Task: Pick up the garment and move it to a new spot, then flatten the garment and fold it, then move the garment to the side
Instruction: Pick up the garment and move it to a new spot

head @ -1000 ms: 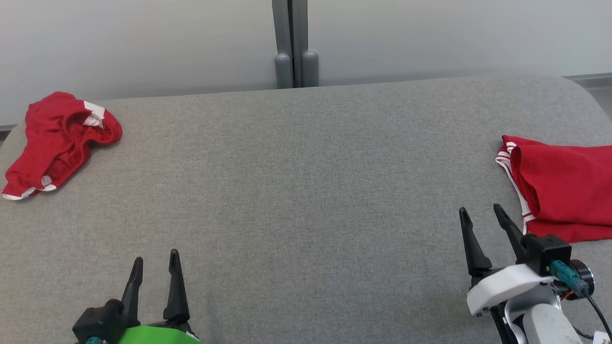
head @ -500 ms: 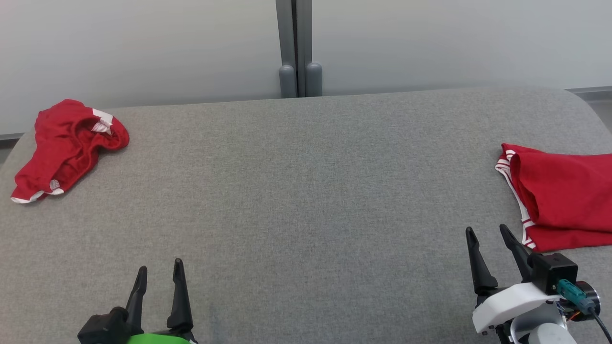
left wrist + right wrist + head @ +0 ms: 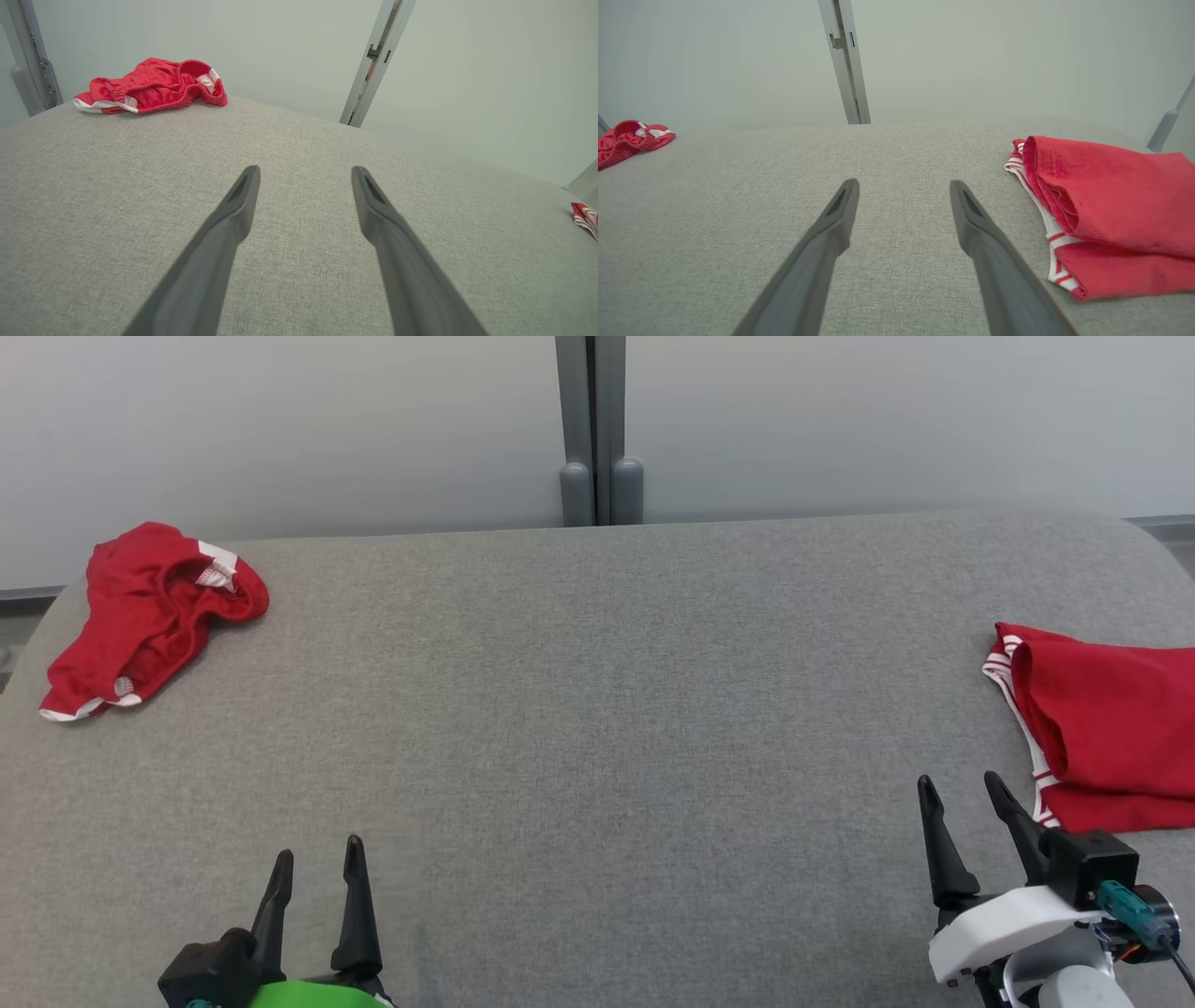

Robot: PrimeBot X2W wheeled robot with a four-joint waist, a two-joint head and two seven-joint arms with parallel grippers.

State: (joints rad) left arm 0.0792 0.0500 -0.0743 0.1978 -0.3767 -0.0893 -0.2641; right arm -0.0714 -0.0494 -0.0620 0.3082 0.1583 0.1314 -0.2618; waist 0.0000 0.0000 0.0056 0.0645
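The left gripper (image 3: pixel 317 847) sits low over the near left part of the grey fabric table (image 3: pixel 597 709). Its 2 long dark fingers are spread wide with nothing held, and grey cloth shows through the gap in the left wrist view. The right gripper (image 3: pixel 959 779) sits at the near right, also spread wide and holding nothing. Its 2 fingers point toward the far side and lean slightly left. Just to the right of this gripper, close but not touching, lies the folded red garment (image 3: pixel 1111 728). It rests flat on the right side of the table in stacked layers, with a rounded fold and white-and-red striped trim along its left edge. Its right part runs past the edge of the head view, and its near left corner lies nearest the right gripper's right finger, with a strip of grey cloth between them in the right wrist view. At the far left corner of the table, well apart from both grippers, lies the crumpled red garment (image 3: pixel 149 607). It is bunched in a loose heap, with a gathered elastic opening and a white patch at its far end and a white hem at its near left end. Behind the table's far edge stands a pale wall (image 3: pixel 280 420), and a grey upright post (image 3: pixel 600 429) rises near the middle.
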